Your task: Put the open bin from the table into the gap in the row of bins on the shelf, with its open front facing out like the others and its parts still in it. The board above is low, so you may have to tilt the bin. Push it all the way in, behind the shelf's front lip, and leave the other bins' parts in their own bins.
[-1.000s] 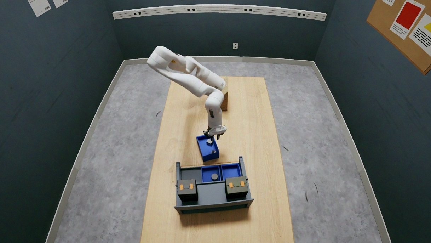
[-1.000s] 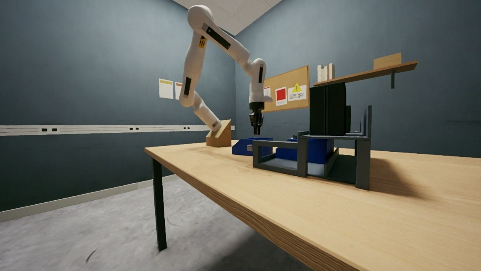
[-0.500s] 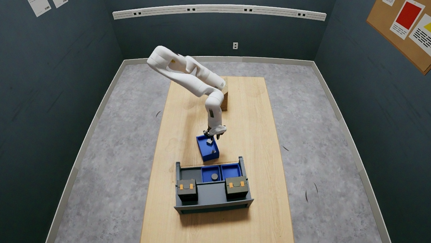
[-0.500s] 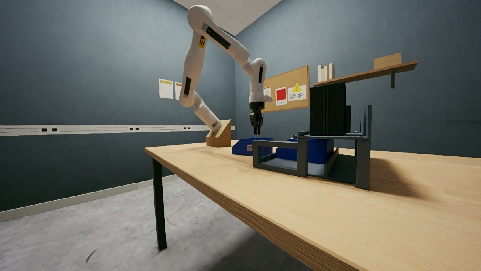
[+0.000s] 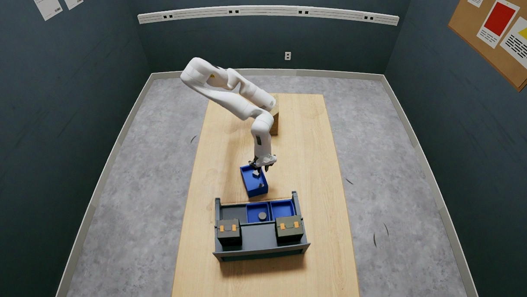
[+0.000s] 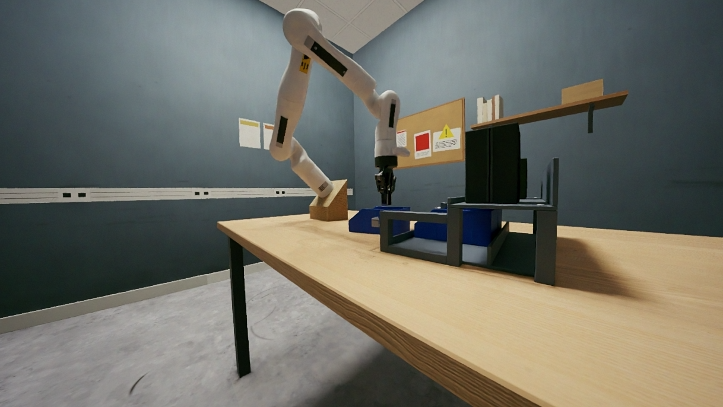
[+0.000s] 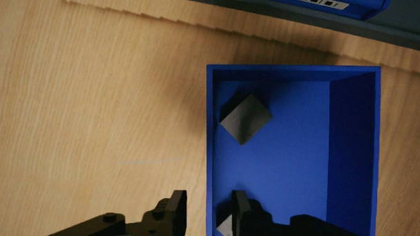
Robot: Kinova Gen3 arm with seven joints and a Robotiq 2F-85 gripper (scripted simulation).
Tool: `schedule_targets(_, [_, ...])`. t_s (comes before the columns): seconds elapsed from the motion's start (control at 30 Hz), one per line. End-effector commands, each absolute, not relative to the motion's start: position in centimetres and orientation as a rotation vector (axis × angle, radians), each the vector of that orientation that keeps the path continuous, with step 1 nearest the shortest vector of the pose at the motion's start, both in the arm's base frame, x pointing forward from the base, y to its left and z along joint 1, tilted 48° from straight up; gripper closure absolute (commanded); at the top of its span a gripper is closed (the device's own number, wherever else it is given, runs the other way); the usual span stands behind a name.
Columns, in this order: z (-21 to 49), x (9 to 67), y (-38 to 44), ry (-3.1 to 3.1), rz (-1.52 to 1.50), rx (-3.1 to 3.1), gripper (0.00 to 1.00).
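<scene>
Above the loose blue open-front bin point(image 5: 249, 182) point(image 6: 361, 222) point(image 7: 276, 165), the Robotiq gripper point(image 5: 261, 167) point(image 6: 386, 199) point(image 7: 209, 207) hovered, partly open and holding nothing, its fingers either side of one wall's line. The bin sat on the wooden table point(image 5: 306, 154) point(image 6: 323, 263) point(image 7: 103, 103), two grey parts inside, near the grey shelf point(image 5: 258, 236) point(image 6: 454, 237) point(image 7: 397, 39), whose gap stood beside two blue bins.

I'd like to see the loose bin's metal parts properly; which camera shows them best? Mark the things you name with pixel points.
The top view: both metal parts point(image 5: 256, 173) point(image 5: 261, 185) show inside the bin. The wrist view is closer, but a finger partly covers one. The exterior view shows just one, at the bin's open front.
</scene>
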State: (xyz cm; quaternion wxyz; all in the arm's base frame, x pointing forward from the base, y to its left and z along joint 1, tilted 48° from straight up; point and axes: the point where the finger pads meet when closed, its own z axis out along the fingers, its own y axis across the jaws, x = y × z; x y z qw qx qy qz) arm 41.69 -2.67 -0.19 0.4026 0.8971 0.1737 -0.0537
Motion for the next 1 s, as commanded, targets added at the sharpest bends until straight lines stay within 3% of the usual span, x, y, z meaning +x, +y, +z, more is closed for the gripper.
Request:
schedule_targets(0.0, [-0.2,41.7,-2.6,0.44,-0.134,2.267,0.65])
schedule_targets(0.97, [-1.8,41.8,-4.4,0.44,-0.134,2.267,0.65])
